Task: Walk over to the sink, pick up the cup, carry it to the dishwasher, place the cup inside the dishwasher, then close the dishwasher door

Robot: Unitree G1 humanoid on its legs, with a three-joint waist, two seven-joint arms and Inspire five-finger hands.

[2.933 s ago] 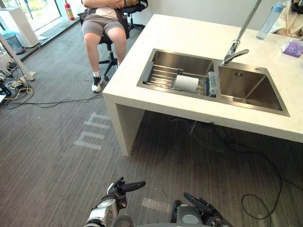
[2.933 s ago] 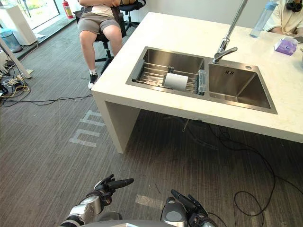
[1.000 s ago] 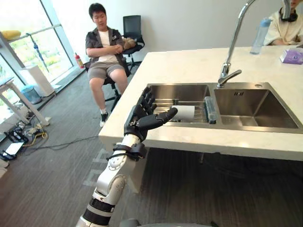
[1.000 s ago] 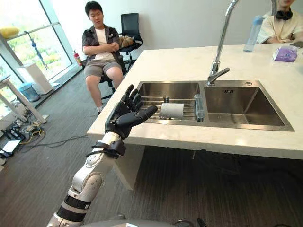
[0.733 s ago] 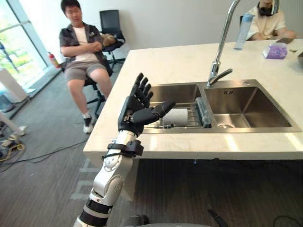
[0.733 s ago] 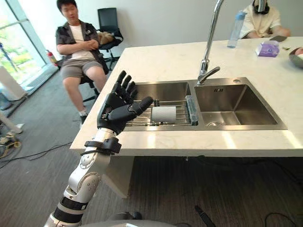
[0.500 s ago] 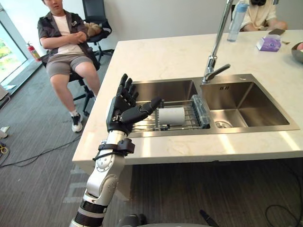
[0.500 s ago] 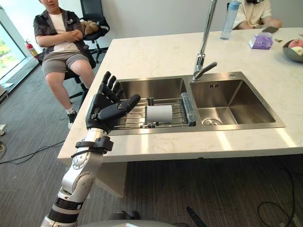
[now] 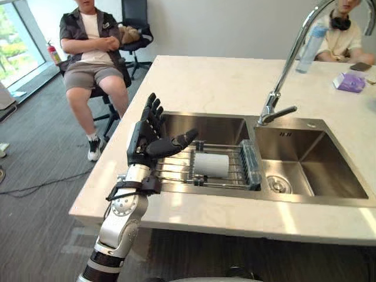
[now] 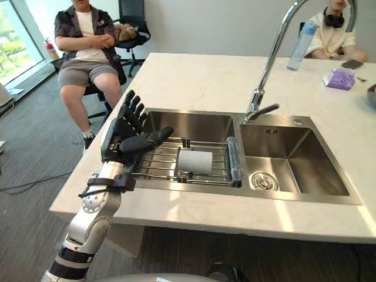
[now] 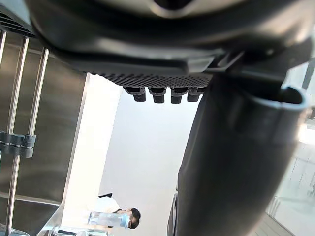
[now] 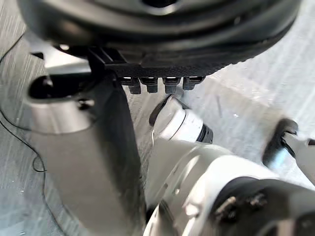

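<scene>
1. Step: pick up the cup. The robot stands at the sink [image 9: 205,128], with no grasp made yet.
2. Cup [image 9: 211,165]: white, lying on its side on the wire rack [image 9: 176,169] in the left basin. It sits near the rack's middle, with a gap to the divider, and nothing touches it.
3. Left hand [image 9: 145,141]: raised over the left edge of the left basin. Fingers are spread straight and the thumb points right toward the cup. It is empty and sits left of the cup, apart from it.
4. Right hand [image 12: 157,29]: down low over the floor. Fingers look relaxed and it holds nothing. Idle.
5. Next move, my read: the left hand goes right and down into the basin, then the fingers and thumb wrap the cup's barrel. The cup is on its side on bars, so it may roll when nudged. Better to close from both sides at once than to push it.
6. Clearance: the faucet [image 9: 270,108] is right of the cup at the far rim. The lift path should stay on the near side of it.
7. After that come the carry to the dishwasher, the placing and the door. All of that is pending.
8. A person [image 9: 94,47] sits on a chair beyond the desk [image 9: 205,82], far left, off the reach path.
</scene>
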